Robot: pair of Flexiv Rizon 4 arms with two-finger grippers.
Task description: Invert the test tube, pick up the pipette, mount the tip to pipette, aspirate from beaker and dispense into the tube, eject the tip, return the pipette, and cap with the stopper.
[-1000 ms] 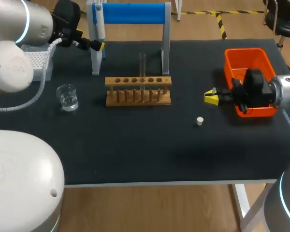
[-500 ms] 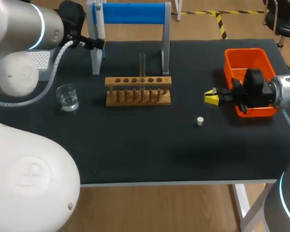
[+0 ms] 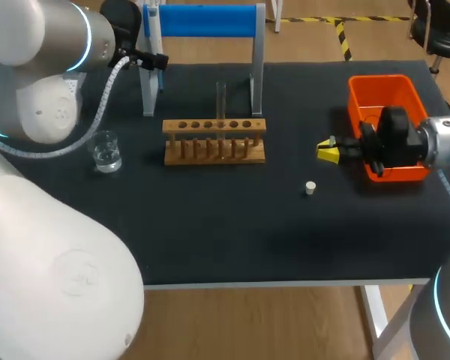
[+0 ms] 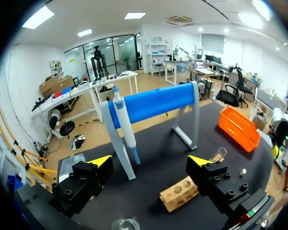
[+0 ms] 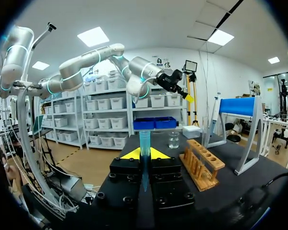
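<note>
The pipette (image 4: 125, 124) hangs on the left post of the blue stand (image 3: 202, 21). My left gripper (image 4: 150, 161) is open just short of it, with the pipette ahead of and between its fingers, not touched. In the head view that gripper (image 3: 157, 61) is beside the post. A clear test tube (image 3: 220, 97) stands upright in the wooden rack (image 3: 214, 140). The beaker (image 3: 105, 151) of liquid sits left of the rack. My right gripper (image 3: 328, 151), near the orange bin, is shut on a blue pipette tip (image 5: 144, 142). The white stopper (image 3: 310, 187) lies on the table.
An orange bin (image 3: 386, 91) stands at the table's right side, behind my right gripper. A white tip box (image 5: 191, 131) sits at the back left, largely hidden by my left arm in the head view.
My left arm has swung to the right and brought its open gripper up to the stand's left post. The right arm has stayed in place with the tip.
</note>
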